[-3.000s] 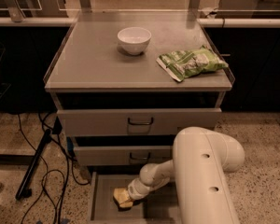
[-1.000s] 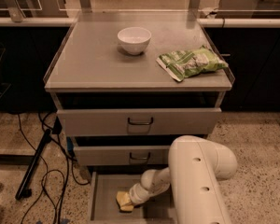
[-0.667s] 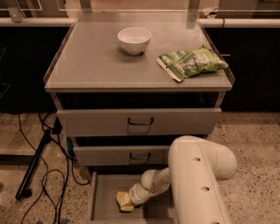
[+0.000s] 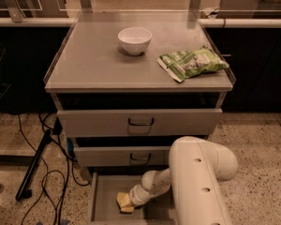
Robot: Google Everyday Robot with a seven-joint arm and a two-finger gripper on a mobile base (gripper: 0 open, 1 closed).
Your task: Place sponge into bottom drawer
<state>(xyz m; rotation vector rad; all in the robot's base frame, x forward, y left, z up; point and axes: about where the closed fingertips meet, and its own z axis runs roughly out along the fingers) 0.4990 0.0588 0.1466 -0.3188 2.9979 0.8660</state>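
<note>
Pincer (image 4: 129, 203): yours, at the end of the white arm (image 4: 196, 182), low inside the bottom drawer (image 4: 94, 196); whether it is clenched or released you cannot tell
Sponge (image 4: 122, 201): pale yellow, right at the pincer tip, within the bottom drawer (left of centre, just above its grey floor)
Bottom drawer: pulled out
Upper drawers: top (image 4: 107, 122) and middle (image 4: 103, 156), both slightly out
Desk (image 4: 93, 64): carries a white bowl (image 4: 134, 40) and a green packet (image 4: 193, 63), well apart
</note>
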